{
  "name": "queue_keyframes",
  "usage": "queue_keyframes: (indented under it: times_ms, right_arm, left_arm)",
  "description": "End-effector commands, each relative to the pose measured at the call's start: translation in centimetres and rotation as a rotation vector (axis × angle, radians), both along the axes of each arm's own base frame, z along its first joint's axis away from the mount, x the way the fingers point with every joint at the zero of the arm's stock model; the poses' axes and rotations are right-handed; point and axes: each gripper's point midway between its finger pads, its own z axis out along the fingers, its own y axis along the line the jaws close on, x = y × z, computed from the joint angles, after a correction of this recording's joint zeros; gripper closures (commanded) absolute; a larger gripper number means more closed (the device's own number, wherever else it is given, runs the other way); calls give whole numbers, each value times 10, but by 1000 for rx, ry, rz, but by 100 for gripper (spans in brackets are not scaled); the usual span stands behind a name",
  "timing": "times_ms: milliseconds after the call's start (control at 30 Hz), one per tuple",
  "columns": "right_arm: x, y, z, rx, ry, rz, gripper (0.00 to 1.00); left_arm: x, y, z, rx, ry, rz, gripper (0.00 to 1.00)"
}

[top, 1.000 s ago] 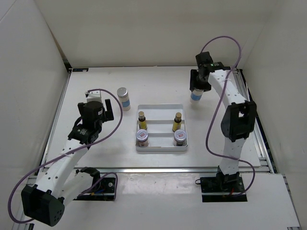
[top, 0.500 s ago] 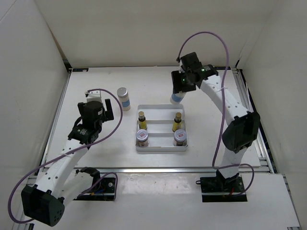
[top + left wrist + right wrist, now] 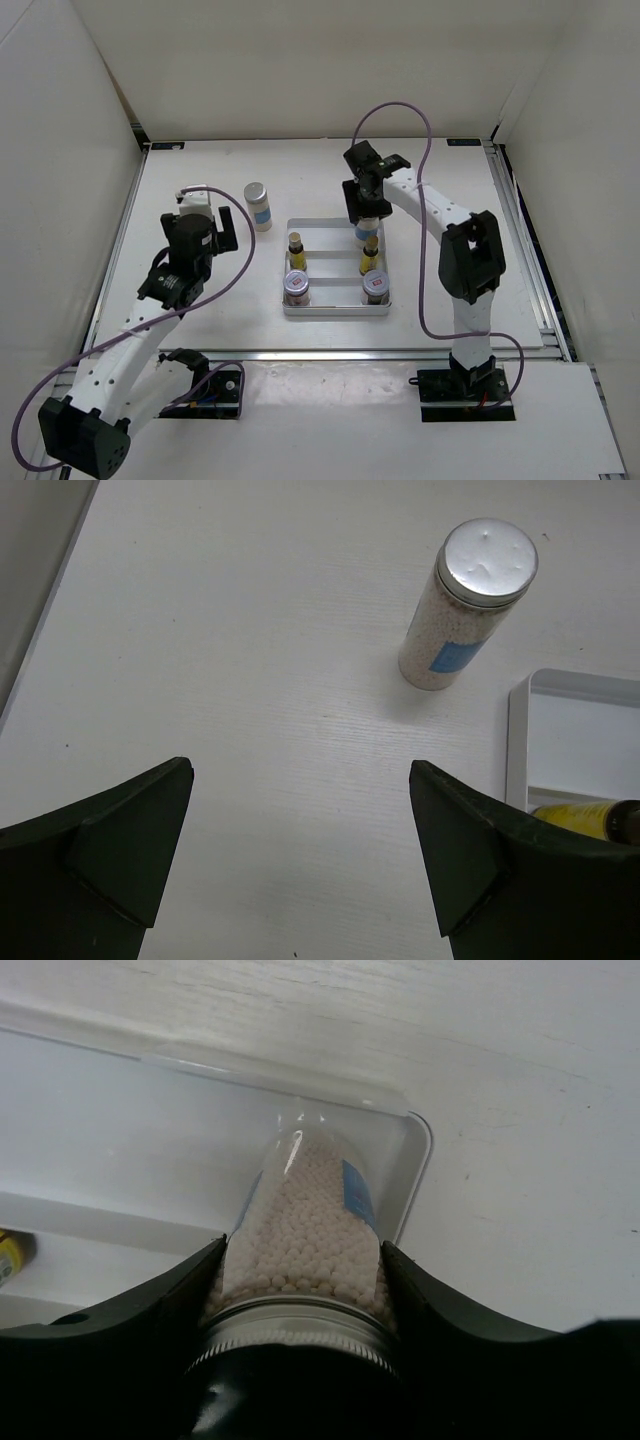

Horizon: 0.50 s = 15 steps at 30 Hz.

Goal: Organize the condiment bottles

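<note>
My right gripper (image 3: 365, 212) (image 3: 300, 1260) is shut on a white bottle (image 3: 366, 232) (image 3: 305, 1230) with a silver cap and a blue label, holding it by the cap end. Its base hangs inside the back right corner of the white tray (image 3: 330, 221) (image 3: 422, 1150). In the tray stand two slim yellow-labelled bottles (image 3: 296, 250) (image 3: 369, 260) and two squat jars (image 3: 296, 287) (image 3: 375, 285). A second white bottle (image 3: 258, 205) (image 3: 468, 615) stands upright on the table, left of the tray. My left gripper (image 3: 207, 215) (image 3: 300, 770) is open and empty, a little short of that bottle.
White walls close the table on the left, back and right. A metal rail (image 3: 330, 353) runs along the near edge. The tray's left corner (image 3: 515, 730) and one yellow-labelled bottle (image 3: 580, 815) show at the right of the left wrist view.
My right arm has swung left with the white bottle, from the table's back right to over the tray's back right corner. The left arm has barely shifted.
</note>
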Motion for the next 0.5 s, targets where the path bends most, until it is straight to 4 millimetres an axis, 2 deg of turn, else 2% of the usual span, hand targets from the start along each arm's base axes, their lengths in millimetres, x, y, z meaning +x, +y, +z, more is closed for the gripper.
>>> queue_keyframes:
  times_ms: [0, 67, 133, 167, 200, 267, 300, 400, 433, 467]
  right_arm:
    - [16, -6, 4, -28, -57, -63, 80]
    - [16, -6, -1, -31, -46, -71, 77]
    - [18, -5, 2, -26, -54, -72, 47]
    - [19, -3, 9, -14, -60, -85, 28]
    - [21, -1, 15, 4, -67, -110, 3]
    - [22, -1, 29, 42, -40, -110, 0]
    - [32, 3, 51, 91, -76, -120, 0]
    - [33, 6, 91, 134, -138, -92, 0]
    - [34, 8, 108, 159, -171, -70, 0]
    - [29, 6, 129, 180, -208, -47, 0]
  left_arm:
    - [1, -4, 14, -18, -47, -10, 0]
    - [1, -13, 14, -22, -46, -43, 0]
    - [0, -16, 14, -14, -44, -59, 0]
    - [-1, -20, 14, -14, -44, -71, 0]
    - [-1, -19, 10, -1, -34, -75, 0]
    - [-3, -21, 12, -5, -43, -84, 0]
    - [-3, -24, 12, -11, -40, -99, 0]
    - [-1, -43, 14, -51, -16, -186, 0]
    - [1, -51, 27, -71, -25, -223, 0]
    - [4, -53, 30, -76, -17, -220, 0]
